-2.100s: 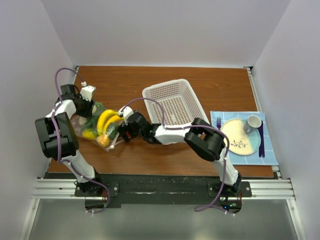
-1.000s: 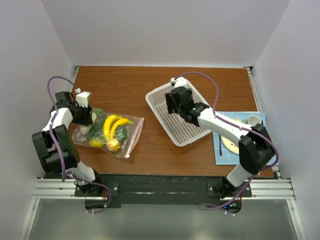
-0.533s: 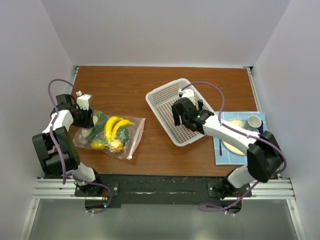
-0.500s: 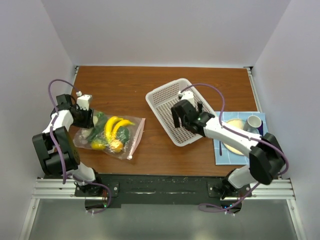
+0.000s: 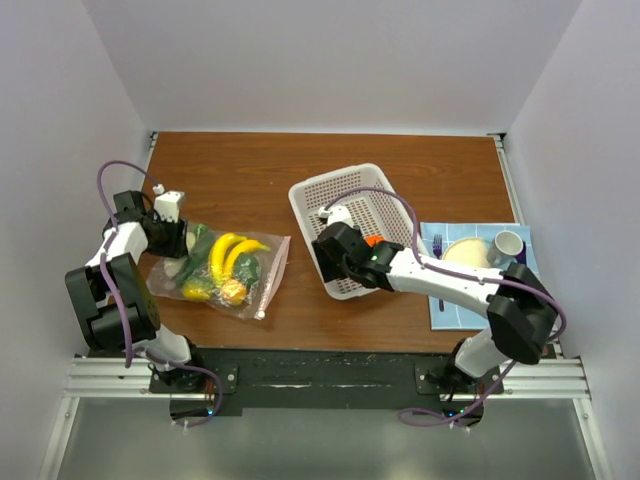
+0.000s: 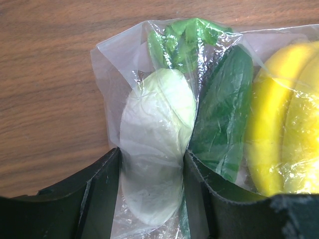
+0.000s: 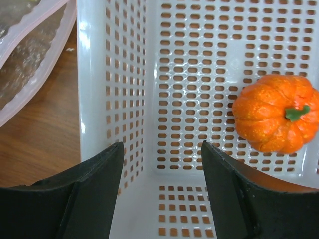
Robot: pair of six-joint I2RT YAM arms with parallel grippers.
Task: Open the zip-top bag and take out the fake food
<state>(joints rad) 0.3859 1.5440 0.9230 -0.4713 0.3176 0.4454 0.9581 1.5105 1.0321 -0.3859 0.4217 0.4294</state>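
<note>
Brown wooden table [image 5: 300,170]: left gripper [image 6: 152,169] clamps the zip-top bag [image 5: 268,262], with a whitish vegetable [image 6: 154,124] between its jaws. Right gripper [image 7: 162,147] hangs spread over the white basket [image 7: 194,59], orange pumpkin [image 7: 271,119] beyond its right jaw. Emptying looks underway; next it should probably reach into the bag mouth for another piece.

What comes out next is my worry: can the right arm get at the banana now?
Likely yes: the right end effector is open at the basket, and nothing stands between it and the bag, though plastic covers the banana.
</note>
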